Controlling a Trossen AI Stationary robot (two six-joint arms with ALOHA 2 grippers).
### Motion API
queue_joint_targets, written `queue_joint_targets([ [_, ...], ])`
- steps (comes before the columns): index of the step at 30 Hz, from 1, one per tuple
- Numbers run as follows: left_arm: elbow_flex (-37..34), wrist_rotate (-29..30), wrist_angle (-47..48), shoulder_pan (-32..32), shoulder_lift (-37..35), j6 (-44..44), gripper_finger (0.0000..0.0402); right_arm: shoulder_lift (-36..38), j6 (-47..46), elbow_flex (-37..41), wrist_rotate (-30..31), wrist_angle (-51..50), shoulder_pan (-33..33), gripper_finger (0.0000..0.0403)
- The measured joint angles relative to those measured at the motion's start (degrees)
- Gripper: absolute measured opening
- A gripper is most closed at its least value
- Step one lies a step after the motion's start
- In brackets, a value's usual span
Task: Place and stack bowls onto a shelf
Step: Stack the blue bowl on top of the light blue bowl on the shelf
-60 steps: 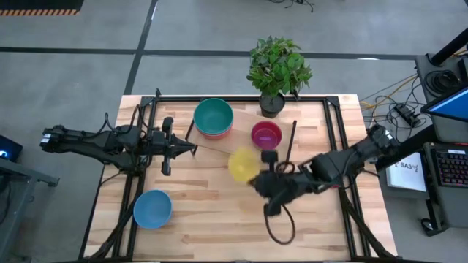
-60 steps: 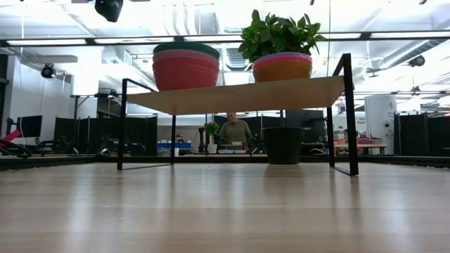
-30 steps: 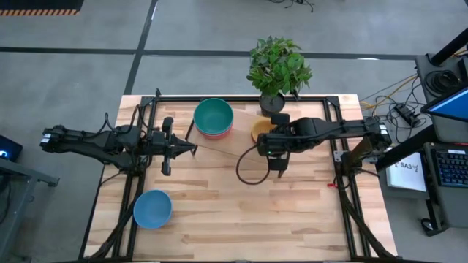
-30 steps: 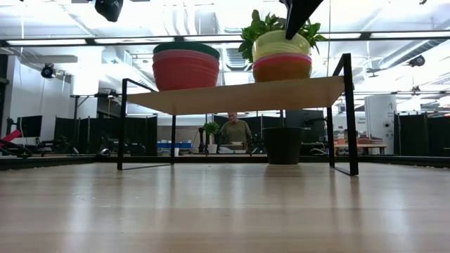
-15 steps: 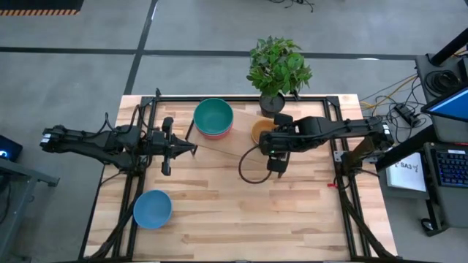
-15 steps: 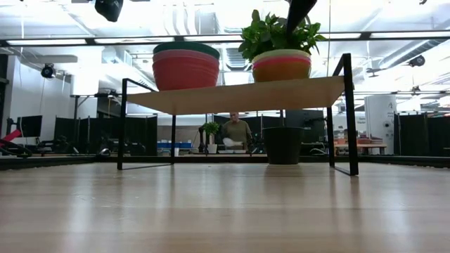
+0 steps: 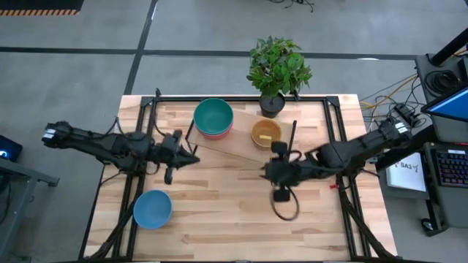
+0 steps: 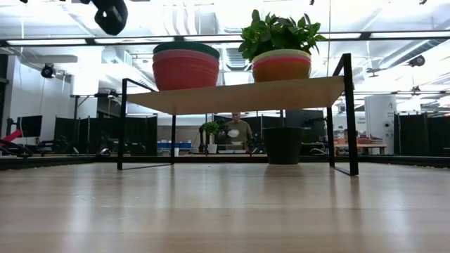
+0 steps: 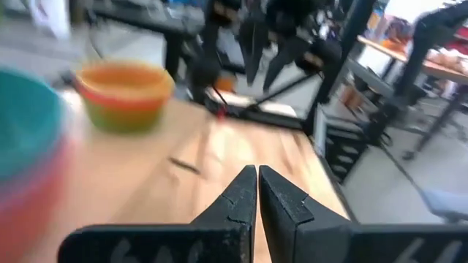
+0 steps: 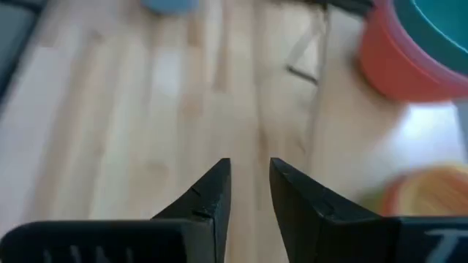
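Near the worktop's front-left corner the blue bowl point(image 7: 152, 208) is waiting; we are holding our left hand point(image 7: 191, 158), fingers nearly together, nearer it than our empty, narrowly parted right hand point(image 7: 268, 172).

Two slender, matte black six-joint arms: the left arm point(image 7: 102, 144) shows a small white marking at its far end, and the right arm point(image 7: 351, 153) carries a black cable looping below its wrist. The right gripper point(image 10: 248, 190) has dark, wedge-shaped tapering fingers, like the left gripper point(image 9: 257, 193).
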State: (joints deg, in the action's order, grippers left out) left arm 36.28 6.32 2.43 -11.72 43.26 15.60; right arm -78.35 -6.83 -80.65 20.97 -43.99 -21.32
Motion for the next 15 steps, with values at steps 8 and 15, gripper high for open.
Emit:
queue_joint_targets([
  [8, 7.11, -0.2, 15.13, -8.78, 7.97, 18.81, 0.0, 6.39, 2.06, 19.02, 0.0, 25.33, -6.53, 0.0075],
  [15, 16.64, -2.09, 42.27, -12.4, 18.31, 41.65, 0.0, 9.07, 2.18, 31.04, 0.02, 41.37, -8.2, 0.0079],
])
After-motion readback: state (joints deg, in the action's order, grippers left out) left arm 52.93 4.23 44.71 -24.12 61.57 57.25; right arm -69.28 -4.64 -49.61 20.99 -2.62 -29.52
